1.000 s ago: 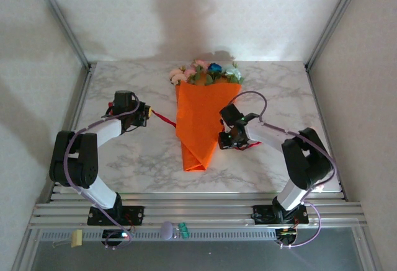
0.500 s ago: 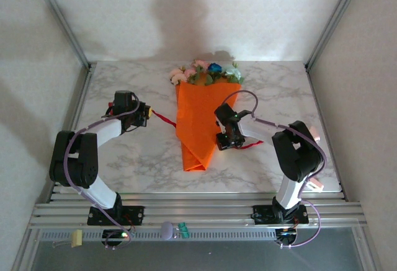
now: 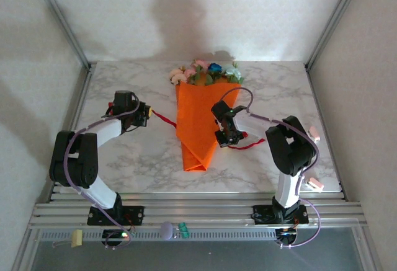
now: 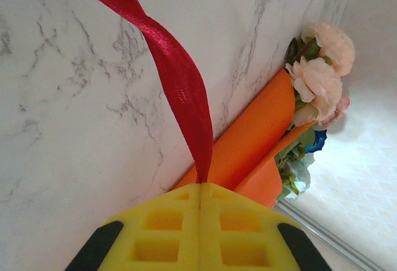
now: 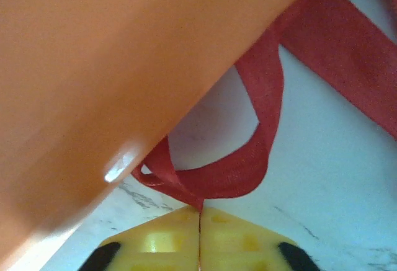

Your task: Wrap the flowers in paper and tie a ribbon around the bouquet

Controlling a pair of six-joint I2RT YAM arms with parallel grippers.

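While both pairs of fingers are clenched on the ribbon, you have the bouquet lying at the middle of the table. Its flowers are close to the far edge and its pointed tip aims at the near edge. Your left gripper sits just off the cone's left edge, pinching one red end between its yellow pads. In the left wrist view the strip twists away over bare marble beside the orange paper. Your right gripper is tight against the cone's right edge about halfway down. In the right wrist view its pads meet on a looped fold of ribbon just under the paper's overhanging edge. You get the widest open marble toward the left edge and the near-left corner. A narrower band of marble runs along the near edge below the tip. Marble also shows between your right arm and the right edge. Beyond the blooms, little surface remains before the far edge.
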